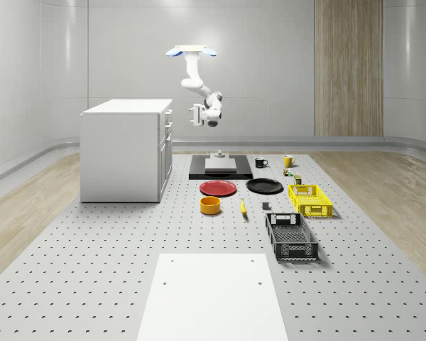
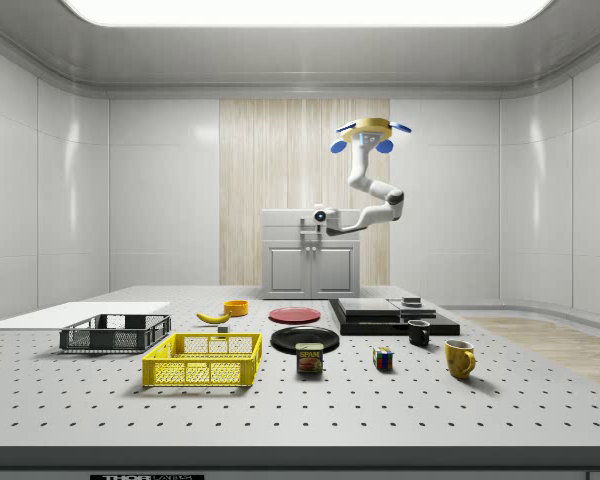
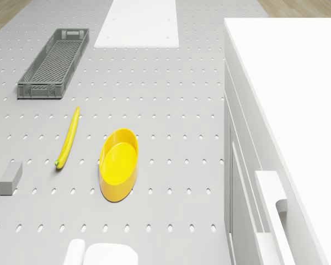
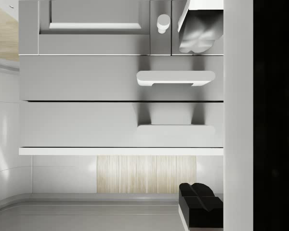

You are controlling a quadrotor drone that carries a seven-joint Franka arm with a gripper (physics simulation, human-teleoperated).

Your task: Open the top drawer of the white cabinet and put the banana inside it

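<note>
white cabinet [image 1: 124, 149] drawers are closed; your drone [image 1: 192, 51] hovers beside its front, end effector [image 1: 197, 116] fingers apart, short of the top handle [image 4: 176, 131]. reach in next. banana [image 1: 243, 207] lies mid-tabletop by the orange bowl [image 1: 211, 205].

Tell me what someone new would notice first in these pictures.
The drone hovers high in the air beside the white cabinet, its arm bent down so the hand faces the closed drawers. On the tabletop in front of the cabinet, bright items stand out: the banana, a red plate and a yellow crate.
</note>
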